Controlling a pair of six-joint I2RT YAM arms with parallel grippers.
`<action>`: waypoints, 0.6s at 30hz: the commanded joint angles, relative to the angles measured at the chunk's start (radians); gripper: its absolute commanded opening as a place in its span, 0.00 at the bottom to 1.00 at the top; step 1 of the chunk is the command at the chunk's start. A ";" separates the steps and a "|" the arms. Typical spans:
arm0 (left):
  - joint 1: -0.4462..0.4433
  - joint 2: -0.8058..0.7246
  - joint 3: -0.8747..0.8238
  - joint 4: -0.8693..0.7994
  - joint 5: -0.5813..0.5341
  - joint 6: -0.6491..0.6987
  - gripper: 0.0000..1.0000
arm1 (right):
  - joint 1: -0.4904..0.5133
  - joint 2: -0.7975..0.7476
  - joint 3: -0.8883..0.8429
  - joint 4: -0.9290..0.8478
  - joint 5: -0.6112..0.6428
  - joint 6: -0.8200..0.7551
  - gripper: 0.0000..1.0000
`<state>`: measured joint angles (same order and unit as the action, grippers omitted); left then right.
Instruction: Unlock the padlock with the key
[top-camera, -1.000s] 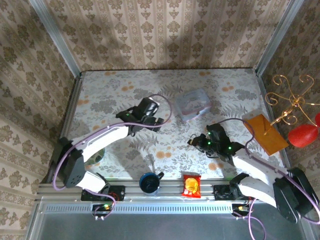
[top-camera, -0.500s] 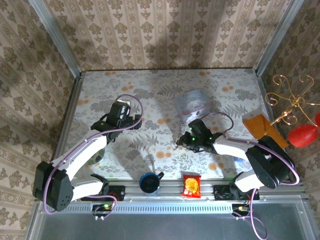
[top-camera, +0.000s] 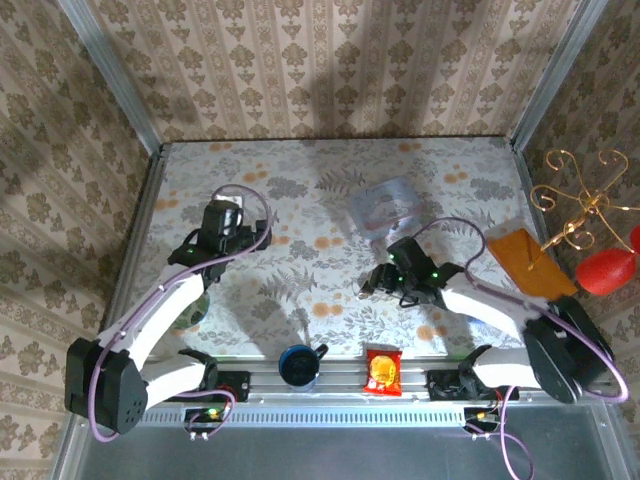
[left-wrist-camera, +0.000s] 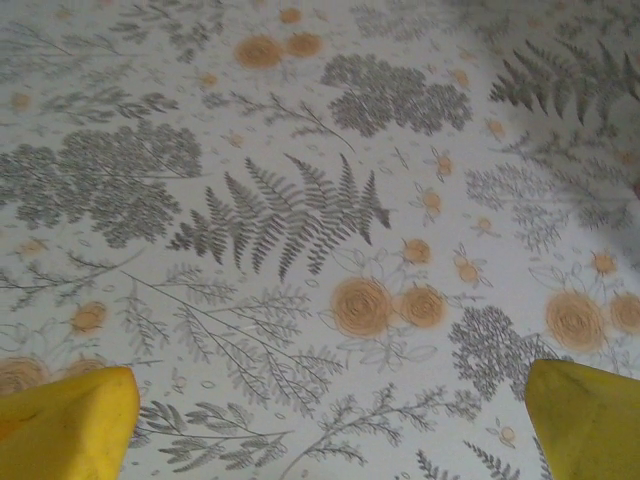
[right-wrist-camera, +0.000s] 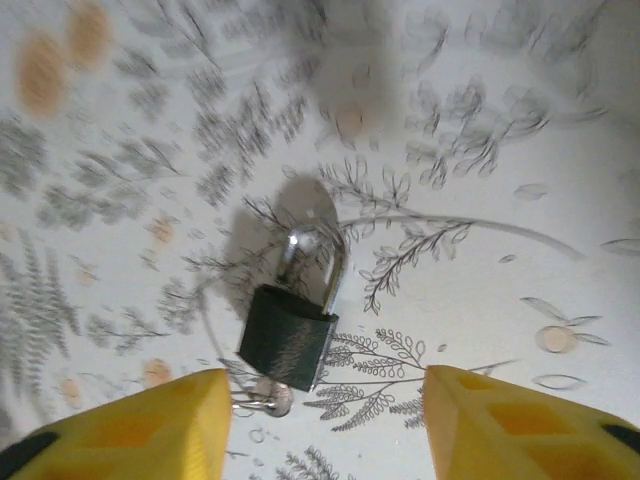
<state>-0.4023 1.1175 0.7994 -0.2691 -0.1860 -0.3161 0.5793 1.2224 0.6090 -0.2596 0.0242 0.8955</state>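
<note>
My right gripper (right-wrist-camera: 327, 388) is spread wide with nothing in it. The padlock (right-wrist-camera: 288, 345) lies flat on the flowery tablecloth (right-wrist-camera: 480, 250) just ahead of the fingers, dark body toward me and shackle pointing away. There's a silvery bit (right-wrist-camera: 266, 400) at its near end, maybe the key. The left gripper (left-wrist-camera: 328, 388) is open too and well off, so right's nearer.

No legible text, brand or no. anywhere. Red snack packet (top-camera: 381, 371) carries printed graphics, maybe a logo, too small to read in top view. Nothing readable on padlock (right-wrist-camera: 289, 335) body, right wrist pic blurred.
</note>
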 joint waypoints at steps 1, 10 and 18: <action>0.037 -0.048 -0.043 0.080 -0.057 0.044 1.00 | -0.008 -0.166 0.028 -0.143 0.218 -0.114 0.65; 0.130 -0.084 -0.292 0.589 -0.168 0.258 1.00 | -0.159 -0.315 -0.043 0.038 0.398 -0.435 1.00; 0.287 -0.004 -0.425 0.869 -0.035 0.339 1.00 | -0.262 -0.304 -0.195 0.482 0.369 -0.720 1.00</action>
<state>-0.1757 1.0969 0.4038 0.4320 -0.2955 -0.0242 0.3286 0.9367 0.4427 -0.0063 0.3752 0.3325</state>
